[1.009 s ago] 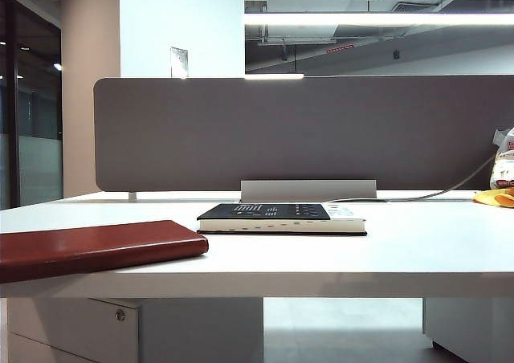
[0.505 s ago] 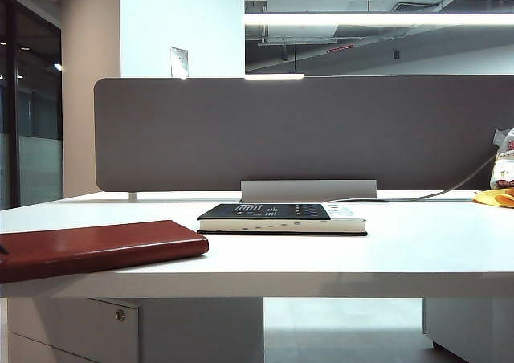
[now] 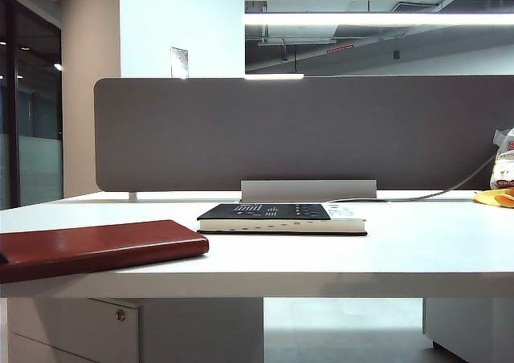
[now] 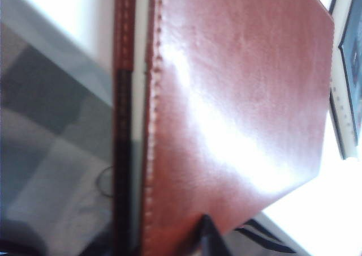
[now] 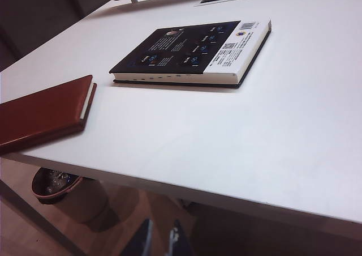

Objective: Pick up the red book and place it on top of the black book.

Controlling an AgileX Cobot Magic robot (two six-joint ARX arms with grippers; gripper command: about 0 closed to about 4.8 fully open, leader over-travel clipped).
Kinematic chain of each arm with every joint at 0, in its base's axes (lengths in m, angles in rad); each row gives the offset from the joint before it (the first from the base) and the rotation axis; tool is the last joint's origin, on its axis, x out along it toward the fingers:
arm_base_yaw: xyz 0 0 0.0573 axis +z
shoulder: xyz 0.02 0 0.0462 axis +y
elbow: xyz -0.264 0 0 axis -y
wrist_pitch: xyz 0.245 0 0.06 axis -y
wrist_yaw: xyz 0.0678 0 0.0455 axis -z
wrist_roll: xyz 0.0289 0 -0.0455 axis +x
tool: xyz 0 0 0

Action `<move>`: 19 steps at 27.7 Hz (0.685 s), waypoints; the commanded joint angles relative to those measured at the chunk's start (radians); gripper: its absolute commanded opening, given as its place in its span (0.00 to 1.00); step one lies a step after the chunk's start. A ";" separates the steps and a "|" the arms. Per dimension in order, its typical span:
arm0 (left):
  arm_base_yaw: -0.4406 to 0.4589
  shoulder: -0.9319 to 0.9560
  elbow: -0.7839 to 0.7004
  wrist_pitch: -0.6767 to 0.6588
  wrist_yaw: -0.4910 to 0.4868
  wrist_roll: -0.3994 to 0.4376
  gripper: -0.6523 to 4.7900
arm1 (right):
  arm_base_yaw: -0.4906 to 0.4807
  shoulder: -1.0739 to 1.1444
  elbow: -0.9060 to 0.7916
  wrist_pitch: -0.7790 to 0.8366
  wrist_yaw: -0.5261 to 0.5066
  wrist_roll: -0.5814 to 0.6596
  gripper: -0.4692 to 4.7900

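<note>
We take the thick black book (image 3: 281,218) with white printed marks and white page edges as our landmark; it lies flat mid-table on the white table (image 3: 418,250). The thin maroon leather-like red book (image 3: 96,248) lies flat well to its left, apart from it, overhanging the table's near edge.

Our left gripper (image 4: 210,239) hangs close over the red book's cover (image 4: 237,114); only a dark fingertip shows, and it is partly open, though we cannot tell whether it is closing. Our right gripper (image 5: 161,242) sits higher than the table top, far from the black book (image 5: 192,52), nearly shut.
</note>
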State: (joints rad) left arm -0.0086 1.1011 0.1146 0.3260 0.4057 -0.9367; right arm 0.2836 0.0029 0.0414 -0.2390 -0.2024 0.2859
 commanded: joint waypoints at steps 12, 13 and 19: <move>-0.001 0.000 0.002 0.014 0.014 0.040 0.30 | 0.000 0.000 0.004 0.008 -0.002 0.002 0.18; -0.001 0.000 0.002 0.017 0.022 0.045 0.26 | 0.000 0.000 0.004 0.008 -0.002 0.002 0.18; -0.001 0.000 0.002 0.059 0.063 0.047 0.21 | 0.000 0.000 0.004 0.008 -0.003 0.002 0.18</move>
State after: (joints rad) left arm -0.0082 1.0996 0.1162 0.3931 0.4698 -0.9134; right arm 0.2836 0.0029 0.0414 -0.2401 -0.2028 0.2859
